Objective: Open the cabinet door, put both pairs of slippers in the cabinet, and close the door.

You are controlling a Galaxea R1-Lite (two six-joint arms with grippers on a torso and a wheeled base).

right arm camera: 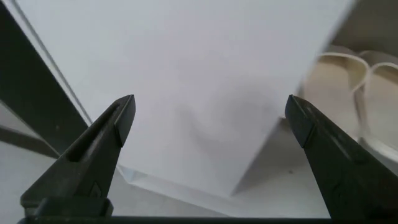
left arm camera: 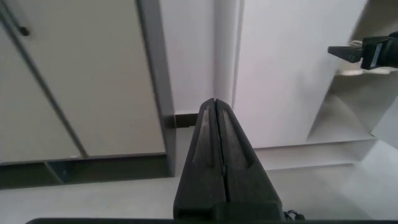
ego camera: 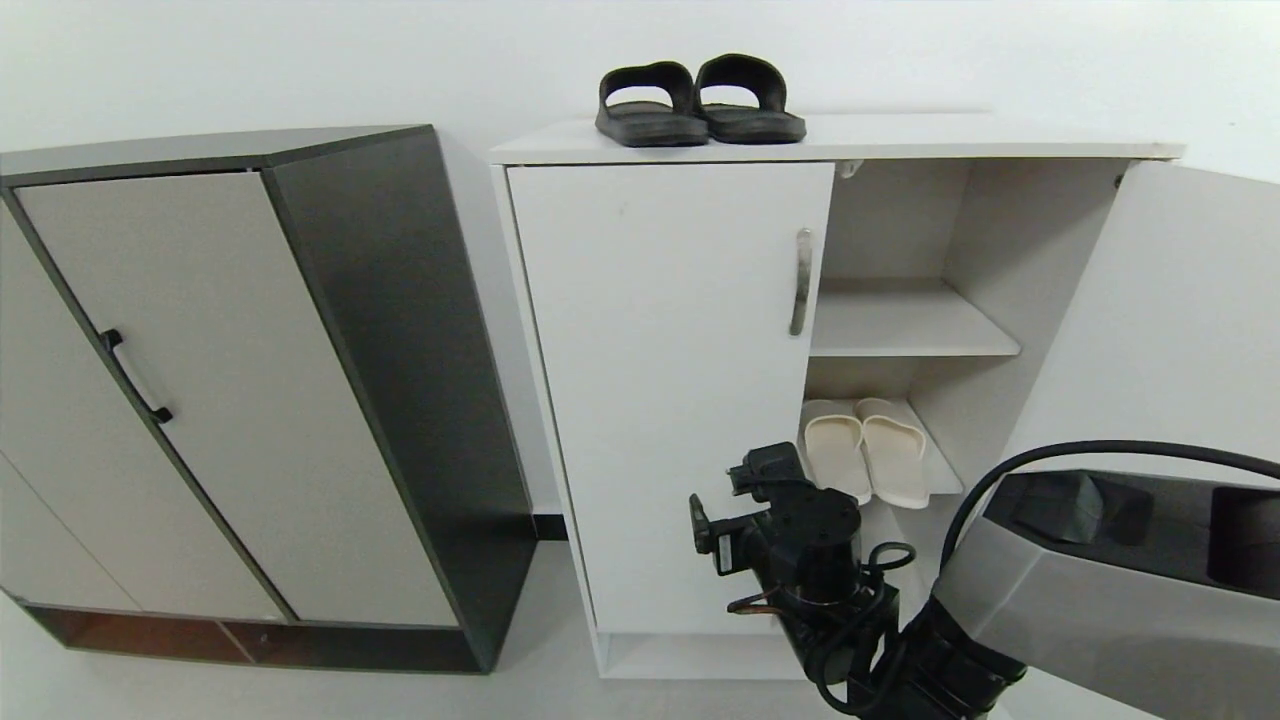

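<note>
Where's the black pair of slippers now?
Head view: the black slippers sit side by side on top of the white cabinet, above its closed left door.

White slippers (ego camera: pixel 890 450) on the low shelf: left one's near end was covered by the right arm (ego camera: pixel 810 540). In the right wrist view the pair was blurred and ran off the frame edge. Right door (ego camera: pixel 1180 330), swung open, was cut at the right edge. Left door (ego camera: pixel 670 400), closed, hid the left half of the cabinet (ego camera: pixel 1000 135). Grey cabinet (ego camera: pixel 250 400) was clipped at the left edge. Right gripper (right arm camera: pixel 208 115): finger bases were cut off by the frame edge.
</note>
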